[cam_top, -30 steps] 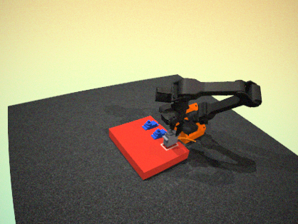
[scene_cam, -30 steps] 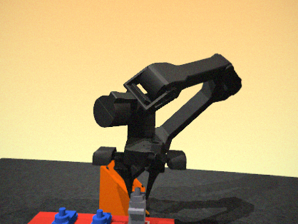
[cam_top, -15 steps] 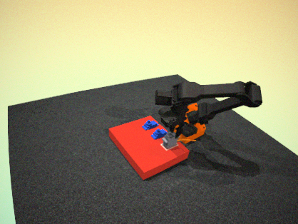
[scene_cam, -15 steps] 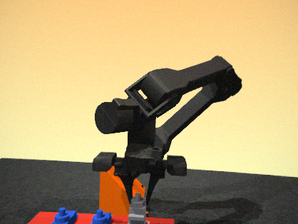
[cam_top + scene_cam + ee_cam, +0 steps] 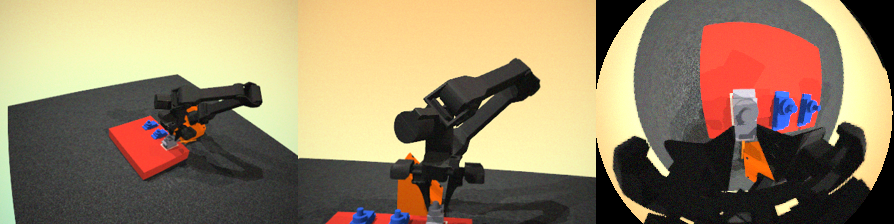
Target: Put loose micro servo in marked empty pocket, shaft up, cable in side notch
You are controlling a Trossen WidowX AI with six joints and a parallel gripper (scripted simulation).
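The loose grey servo (image 5: 169, 141) (image 5: 435, 216) (image 5: 745, 117) is upright over the marked pocket, shaft up. Its top stands higher than the blue servos' tops in the exterior view. The pocket's pale outline (image 5: 167, 149) (image 5: 731, 111) shows around the servo's base; the pocket's inside is hidden. I cannot tell whether the base is inside the pocket. The ears' contact with the red deck (image 5: 135, 150) (image 5: 341, 217) (image 5: 731, 42) and the cable cannot be made out. My gripper (image 5: 172, 136) (image 5: 437, 210) (image 5: 745, 127) is shut on the servo from the arm's side.
Two blue servos (image 5: 150, 125) (image 5: 159, 133) (image 5: 361, 217) (image 5: 398, 217) (image 5: 782, 111) (image 5: 807, 110) sit in a row on the deck beside the grey one. An orange block (image 5: 195, 130) (image 5: 409, 194) (image 5: 756, 159) stands behind the deck, near the arm.
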